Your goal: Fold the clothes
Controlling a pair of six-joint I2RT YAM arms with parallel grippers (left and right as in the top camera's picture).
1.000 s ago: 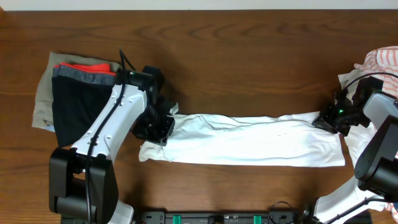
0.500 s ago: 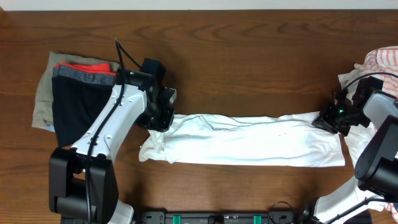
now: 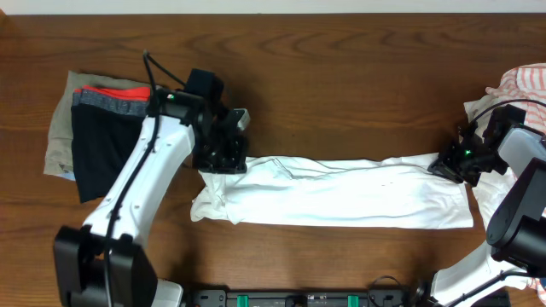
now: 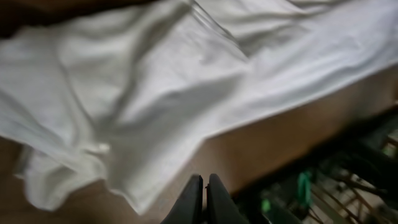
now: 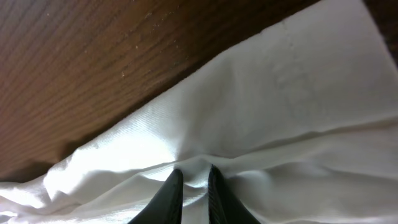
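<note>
Item 1, white shirt (image 3: 341, 192): lies on the table (image 3: 341, 77), drawn out into one long flat band running left to right, several layers deep. Its left end is crumpled and bunched; its right end lies smoother. Chest print not visible.

Item 2, right gripper (image 3: 445, 167): at the shirt's far right corner, on the edge away from the robot. The right wrist view shows its fingers (image 5: 169, 193) clenched on a raised pinch of the white cloth (image 5: 280, 93), the fabric puckering around the tips.

Item 3, left gripper (image 3: 223, 160): at the shirt's left end, over its far edge. In the left wrist view the two fingers (image 4: 194, 196) are pressed together with nothing seen between them; the rumpled cloth (image 4: 155, 87) spreads out beyond the tips. That view is blurred.

Item 4, striped garment (image 3: 522, 83): white with orange stripes, heaped beyond the shirt's right end, at the table's edge.

Item 5, stack of folded clothes (image 3: 102, 136): khaki, black, grey and red layers, well apart from the shirt's left end.
</note>
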